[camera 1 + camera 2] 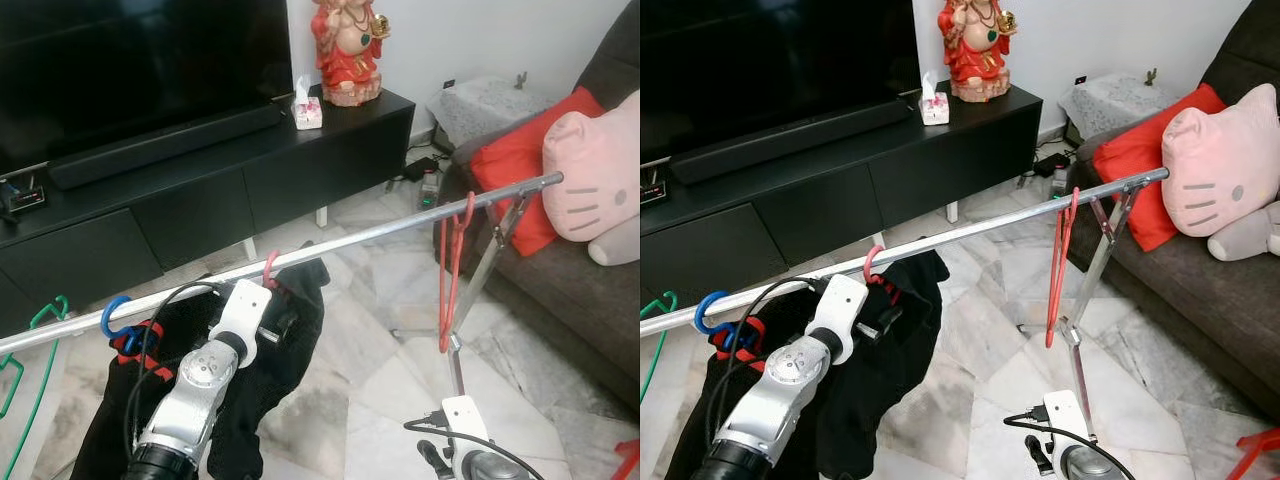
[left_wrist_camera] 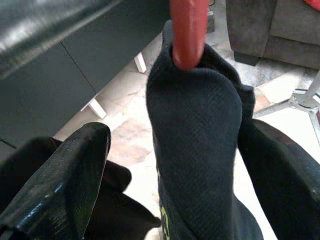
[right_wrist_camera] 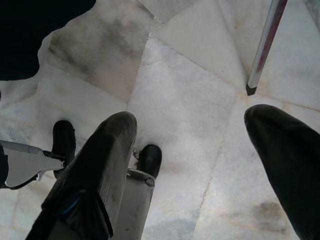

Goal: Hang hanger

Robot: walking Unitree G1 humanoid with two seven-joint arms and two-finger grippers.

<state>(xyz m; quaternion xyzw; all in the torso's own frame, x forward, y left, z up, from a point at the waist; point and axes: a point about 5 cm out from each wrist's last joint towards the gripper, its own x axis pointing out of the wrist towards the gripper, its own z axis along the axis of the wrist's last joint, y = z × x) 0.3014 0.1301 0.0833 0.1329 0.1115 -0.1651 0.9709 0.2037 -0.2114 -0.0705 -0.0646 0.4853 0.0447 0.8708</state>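
On steel rail, curved pink hanger hook

Left gripper at pink hanger on rail.

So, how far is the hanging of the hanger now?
Mostly done, it seems. The pink hanger's hook already sits over the metal rail, carrying the black garment. The left hand is at the garment just under the hook, fingers apart on either side of the cloth. What remains is drawing that hand away. The right hand hangs open over the marble floor.
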